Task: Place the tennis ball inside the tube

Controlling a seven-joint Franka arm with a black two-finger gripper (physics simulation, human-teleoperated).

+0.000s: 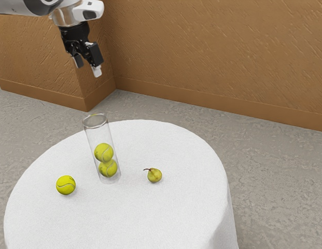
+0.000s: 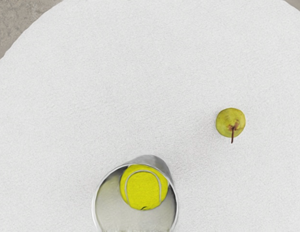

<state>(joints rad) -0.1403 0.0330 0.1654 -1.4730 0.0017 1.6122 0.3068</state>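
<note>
While one ball (image 1: 66, 185) lies outside, clear tube (image 1: 98, 133) (two balls (image 1: 103, 152) inside)

The loose ball (image 1: 66, 185) at the exterior view's left is bright yellow-green with a curved seam line, as are the upper ball (image 1: 103, 152) and lower ball (image 1: 108, 168) in the clear, colourless tube (image 1: 99, 136), while the pear (image 1: 154, 175) to their right is a duller yellow-green with brownish patches and a brown stem. The tablecloth (image 1: 150, 218) is plain white, the floor (image 1: 275, 171) mottled grey, and the far wall (image 1: 218, 52) streaky orange-brown; the gripper (image 1: 87, 66) is black with a whitish tip.
</note>
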